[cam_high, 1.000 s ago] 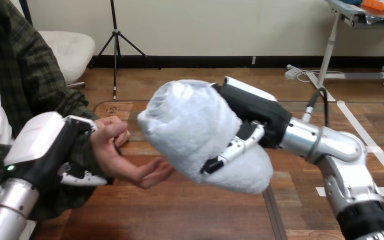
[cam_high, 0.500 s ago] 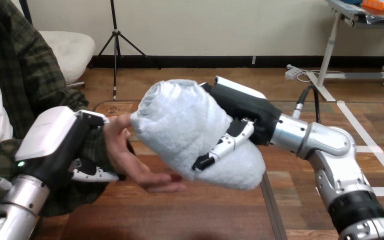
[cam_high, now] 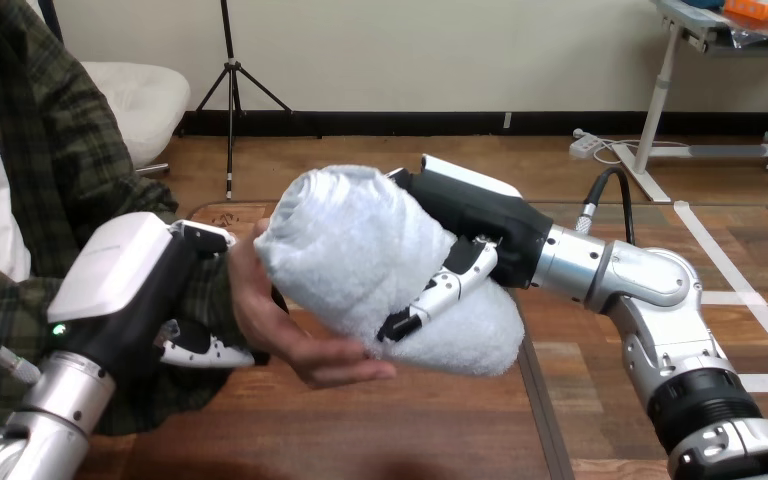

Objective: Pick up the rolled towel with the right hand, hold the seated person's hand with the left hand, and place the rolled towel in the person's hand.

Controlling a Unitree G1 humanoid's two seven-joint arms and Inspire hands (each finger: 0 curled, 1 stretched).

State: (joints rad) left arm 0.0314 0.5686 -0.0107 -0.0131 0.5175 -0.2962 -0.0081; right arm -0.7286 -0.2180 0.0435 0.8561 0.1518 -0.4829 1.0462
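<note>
Rolled towel (cam_high: 360, 250): white and thick. In the head view it is held raised above the counter (cam_high: 410, 430), near the middle of the view. It lies aslant, with the coiled end up and to the left and the other end lower and to the right. It is clasped by the right hand (cam_high: 470, 215), which enters from the right. The black palm is set against the towel's upper right side, and the fingers (cam_high: 438, 292) are curled down over its front face and pressed into the cloth.

The towel's lower left side is seen touching the person's hand (cam_high: 295, 340). That hand is held palm up beneath and beside the roll, with its fingers stretched to the right. Whether the towel's weight is borne by that palm cannot be told.

Left hand (cam_high: 125, 285): noted at the view's left, closed round the person's wrist (cam_high: 240, 300) over a dark plaid sleeve (cam_high: 212, 295). Its white-shelled back is turned toward the camera. One finger is seen wrapped beneath the wrist, and a black-and-white part of the hand is seen above it.

Counter: brown wooden boards. A dark seam (cam_high: 532, 400) is seen running toward the near edge below the towel's right end. A thin dark inlaid line (cam_high: 250, 205) with a rounded corner is recorded at the far left.
</note>
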